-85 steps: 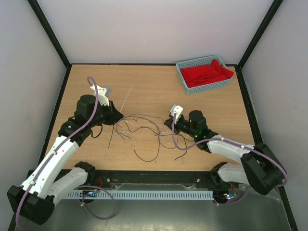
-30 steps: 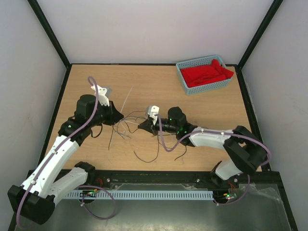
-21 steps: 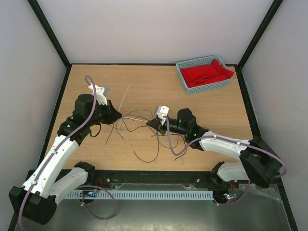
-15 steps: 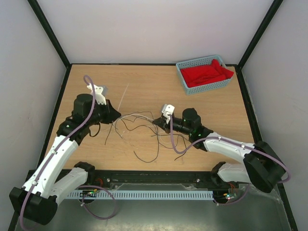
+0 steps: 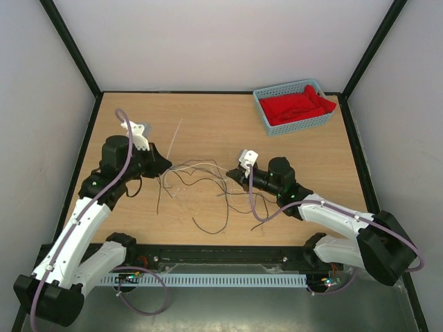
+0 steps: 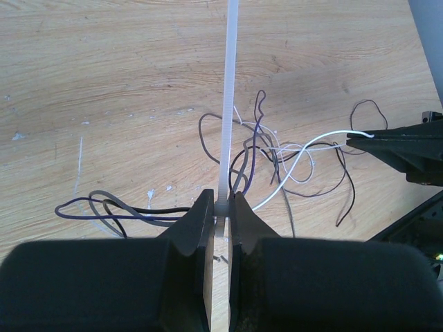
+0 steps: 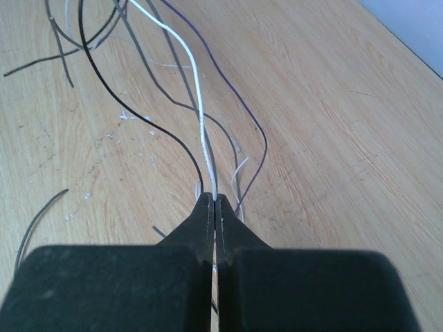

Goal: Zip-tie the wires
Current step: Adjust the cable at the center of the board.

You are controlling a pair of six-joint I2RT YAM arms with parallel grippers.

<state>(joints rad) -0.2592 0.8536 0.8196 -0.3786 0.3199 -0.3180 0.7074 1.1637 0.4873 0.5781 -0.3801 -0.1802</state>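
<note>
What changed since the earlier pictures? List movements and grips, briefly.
The right hand reached left into the thin dark wires, then drew back right, clamped on a thin white wire. The left hand drifted slightly left, clamped on the pale plastic zip tie throughout. The blue basket stayed.

The wires (image 5: 201, 169) sprawl over the table's (image 5: 228, 117) middle between the left gripper (image 5: 169, 165) and right gripper (image 5: 230, 174), a basket (image 5: 301, 126) fills the far right corner, and bare wood lies between.

zip tie (image 6: 226, 104) tip cut off above, wires (image 7: 201, 117) cropped at top
</note>
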